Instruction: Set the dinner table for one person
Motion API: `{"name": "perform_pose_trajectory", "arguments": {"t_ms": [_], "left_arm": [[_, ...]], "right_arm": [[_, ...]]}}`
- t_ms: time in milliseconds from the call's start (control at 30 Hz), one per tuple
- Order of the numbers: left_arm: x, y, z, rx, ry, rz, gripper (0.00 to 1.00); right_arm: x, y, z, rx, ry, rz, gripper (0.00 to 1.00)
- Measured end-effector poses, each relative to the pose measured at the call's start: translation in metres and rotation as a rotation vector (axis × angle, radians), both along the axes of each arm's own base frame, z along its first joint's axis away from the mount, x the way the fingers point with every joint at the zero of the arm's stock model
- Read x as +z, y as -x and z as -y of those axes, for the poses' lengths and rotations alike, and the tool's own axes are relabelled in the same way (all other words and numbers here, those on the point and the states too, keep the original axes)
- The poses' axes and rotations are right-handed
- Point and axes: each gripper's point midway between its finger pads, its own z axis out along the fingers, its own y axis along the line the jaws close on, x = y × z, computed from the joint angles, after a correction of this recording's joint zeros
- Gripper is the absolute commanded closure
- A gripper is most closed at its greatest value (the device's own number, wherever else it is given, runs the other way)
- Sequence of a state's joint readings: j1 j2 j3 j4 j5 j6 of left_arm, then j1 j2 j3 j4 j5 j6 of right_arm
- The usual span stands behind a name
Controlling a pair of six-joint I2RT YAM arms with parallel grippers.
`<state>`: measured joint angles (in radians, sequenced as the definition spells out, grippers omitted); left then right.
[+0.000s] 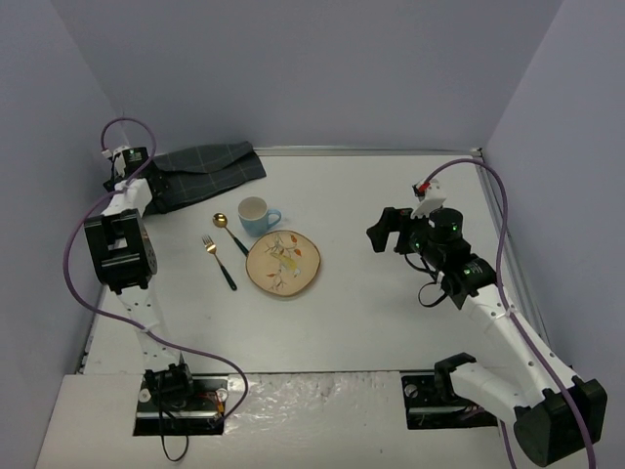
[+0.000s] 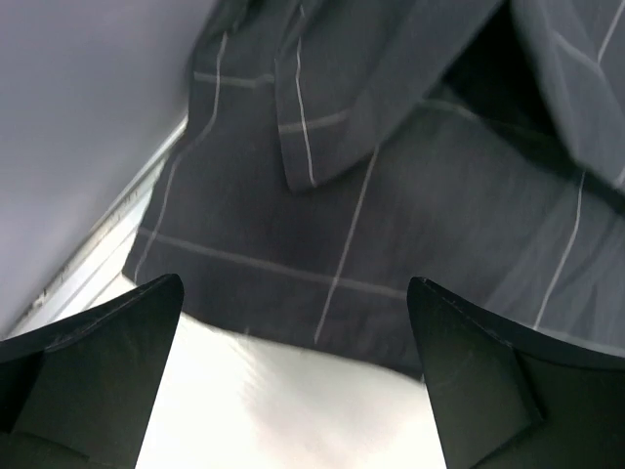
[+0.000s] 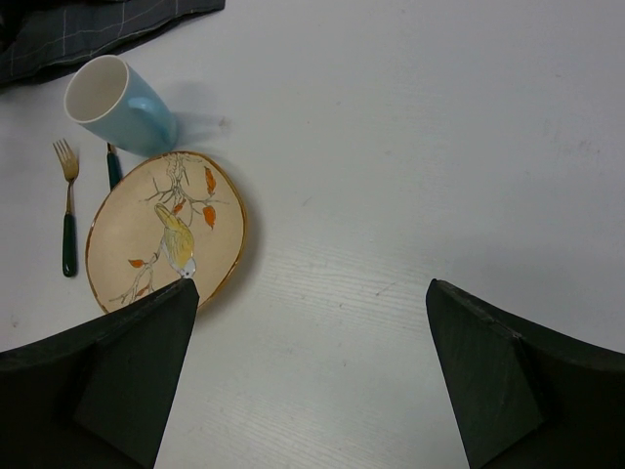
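Observation:
The white dinner table (image 1: 391,313) carries a cream plate painted with a bird (image 1: 283,263), with a light blue mug (image 1: 257,216) just behind it. A gold fork (image 1: 219,262) and a gold spoon (image 1: 230,233), both dark-handled, lie left of the plate. My left gripper (image 1: 154,191) hangs open over the near edge of a dark grey checked cloth (image 1: 205,171). The left wrist view shows that gripper (image 2: 295,281) empty above the cloth (image 2: 391,176). To the right of the plate (image 3: 161,234), my right gripper (image 3: 312,284) stands open over bare table (image 3: 410,147). It holds nothing.
Grey walls close in the table on the left, back and right. The cloth is crumpled in the back left corner against the wall (image 2: 78,117). The mug (image 3: 112,103), fork (image 3: 67,210) and spoon handle (image 3: 113,166) show in the right wrist view.

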<state>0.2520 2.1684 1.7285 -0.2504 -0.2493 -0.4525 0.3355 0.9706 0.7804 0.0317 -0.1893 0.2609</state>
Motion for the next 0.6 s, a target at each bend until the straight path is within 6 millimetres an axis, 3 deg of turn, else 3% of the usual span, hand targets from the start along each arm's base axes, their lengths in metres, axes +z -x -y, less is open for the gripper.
{"name": "perform_pose_trajectory", "arguments": {"t_ms": [200,400,533,600], "left_arm": [[-0.001,-0.023,-0.027,0.002,-0.03,0.032,0.03],[-0.03,-0.043,-0.034,-0.046,-0.022,0.001,0.03],[-0.04,-0.054,-0.031,-0.078,-0.002,0.0,0.18],[-0.04,-0.056,-0.028,-0.097,0.007,0.0,0.35]], "right_arm": [[-0.008,-0.003,-0.003,0.006,-0.006,-0.012,0.0],[-0.016,-0.008,-0.008,0.011,-0.024,-0.03,0.0],[-0.021,-0.009,-0.01,0.012,-0.032,-0.043,0.0],[-0.022,-0.009,-0.01,0.011,-0.036,-0.046,0.0]]}}
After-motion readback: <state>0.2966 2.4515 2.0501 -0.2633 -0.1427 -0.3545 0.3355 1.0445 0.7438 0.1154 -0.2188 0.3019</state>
